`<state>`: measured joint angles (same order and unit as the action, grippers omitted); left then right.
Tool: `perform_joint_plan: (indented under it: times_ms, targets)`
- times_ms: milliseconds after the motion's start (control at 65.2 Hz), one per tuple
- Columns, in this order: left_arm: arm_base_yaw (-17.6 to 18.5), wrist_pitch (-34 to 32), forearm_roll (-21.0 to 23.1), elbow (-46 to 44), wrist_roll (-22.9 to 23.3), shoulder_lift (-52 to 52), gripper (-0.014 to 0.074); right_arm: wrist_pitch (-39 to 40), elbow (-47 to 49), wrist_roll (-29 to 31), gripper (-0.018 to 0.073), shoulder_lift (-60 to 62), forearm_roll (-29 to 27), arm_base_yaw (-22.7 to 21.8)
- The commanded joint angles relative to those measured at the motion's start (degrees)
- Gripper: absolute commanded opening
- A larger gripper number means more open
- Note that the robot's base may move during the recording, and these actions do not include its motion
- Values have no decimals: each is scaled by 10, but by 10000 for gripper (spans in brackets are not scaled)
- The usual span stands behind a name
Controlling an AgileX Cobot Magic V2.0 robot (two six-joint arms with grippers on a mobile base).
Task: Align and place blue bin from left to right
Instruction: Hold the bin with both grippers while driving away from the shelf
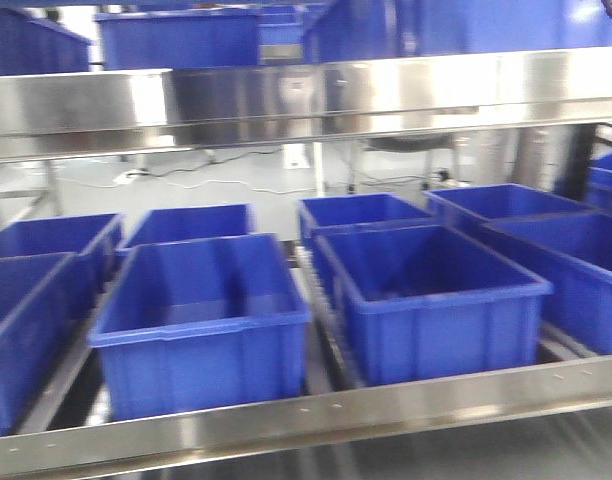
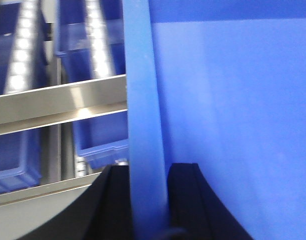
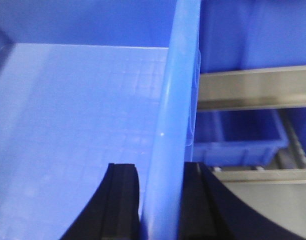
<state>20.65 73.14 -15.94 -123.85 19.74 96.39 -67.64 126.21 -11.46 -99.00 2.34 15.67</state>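
L hand [image 2: 147, 175] was clenched on a wall of the blue bin [image 2: 233, 125]. Its black fingers [image 2: 113, 205] sat one each side of the upright rim strip, both touching it. The bin's inside filled the R part of the L wrist view. R hand [image 3: 160, 175] gripped the same way, fingers [image 3: 120, 200] pinching a rim edge w/ the bin's smooth inside spread out to the L. So the bin was held btwn both hands, in front of steel rails [image 2: 58, 102] w/ other bins [image 2: 100, 137] beyond. Couldn't tell whether it rested on anything.

Front view, blurred: the rack's lower shelf [image 1: 306, 415] carried open-topped blue bins in rows. Centre-left bin [image 1: 201, 330] & centre-right bin [image 1: 431, 310] stood at the front, apart, w/ a narrow gap btwn them. Back bins [image 1: 361, 210] sat close behind, more at each side. Upper shelf [image 1: 286, 100] had bins on top too. Couldn't tell which of these, if any, was the held one.
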Motion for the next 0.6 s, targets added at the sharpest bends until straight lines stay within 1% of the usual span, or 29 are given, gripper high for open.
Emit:
perform_joint_plan:
  times_ms: [0, 583]
  targets:
    - [1, -36, -12, -9, -2, -13, -9, 72, 12, 15, -81, 14, 16, 0]
    - [1, -36, -13, -9, -2, -13, -9, 72, 12, 15, -81, 14, 16, 0]
